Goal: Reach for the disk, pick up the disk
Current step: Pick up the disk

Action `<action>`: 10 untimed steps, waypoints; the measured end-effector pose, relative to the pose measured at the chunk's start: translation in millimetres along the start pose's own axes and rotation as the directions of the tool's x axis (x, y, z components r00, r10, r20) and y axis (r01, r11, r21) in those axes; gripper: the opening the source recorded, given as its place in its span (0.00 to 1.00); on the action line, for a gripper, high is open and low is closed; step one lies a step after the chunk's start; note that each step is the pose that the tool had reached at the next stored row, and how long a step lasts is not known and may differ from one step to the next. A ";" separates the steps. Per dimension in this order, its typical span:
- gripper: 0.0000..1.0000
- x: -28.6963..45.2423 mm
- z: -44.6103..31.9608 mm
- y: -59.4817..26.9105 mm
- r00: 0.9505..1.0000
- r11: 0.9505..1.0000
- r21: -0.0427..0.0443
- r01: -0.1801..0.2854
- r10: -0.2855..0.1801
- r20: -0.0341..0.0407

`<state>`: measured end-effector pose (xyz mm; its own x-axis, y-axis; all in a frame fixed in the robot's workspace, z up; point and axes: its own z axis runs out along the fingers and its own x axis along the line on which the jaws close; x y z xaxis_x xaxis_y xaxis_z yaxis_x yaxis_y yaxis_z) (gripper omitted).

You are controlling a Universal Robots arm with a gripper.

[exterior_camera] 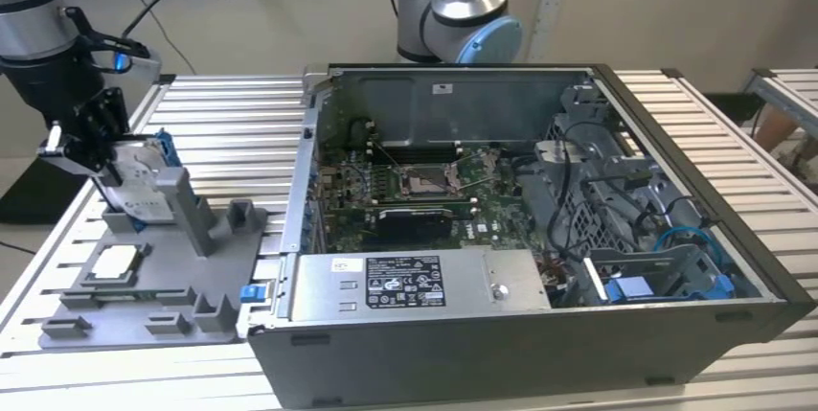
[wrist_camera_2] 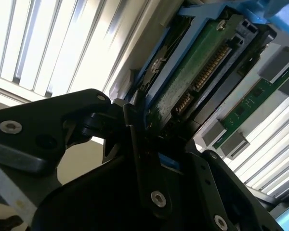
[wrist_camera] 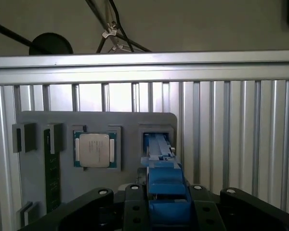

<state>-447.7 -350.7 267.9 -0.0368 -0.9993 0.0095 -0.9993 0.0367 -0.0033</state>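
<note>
The disk (exterior_camera: 144, 186) stands on edge, slightly tilted, over the slot of the grey fixture (exterior_camera: 141, 306) at the exterior view's left. Its silver face with a white label and its blue carrier frame are visible. My gripper (exterior_camera: 109, 170) is shut on its upper end. In the first wrist view the blue carrier edge (wrist_camera: 161, 180) runs from the fixture slot up between my fingers (wrist_camera: 135, 195). In the second wrist view the disk's green circuit board (wrist_camera_2: 192, 72) sits clamped in the gripper (wrist_camera_2: 149, 139).
A small silver square chip (exterior_camera: 115, 260) lies in a fixture pocket, next to a green memory stick (wrist_camera: 52, 168). An open computer case (exterior_camera: 511, 239) stands to the exterior view's right of the fixture. Another robot's base (exterior_camera: 454, 18) stands behind the case.
</note>
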 end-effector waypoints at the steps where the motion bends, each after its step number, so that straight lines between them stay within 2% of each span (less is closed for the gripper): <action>1: 0.00 0.0 -1.6 0.0 1.000 1.000 0.000 0.000 0.000 0.000; 10: 0.00 0.2 -27.0 -0.1 1.000 1.000 0.000 0.000 0.000 0.000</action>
<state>-447.7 -350.7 294.8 -0.0369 -0.9993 0.0097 -0.9993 0.0368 -0.0033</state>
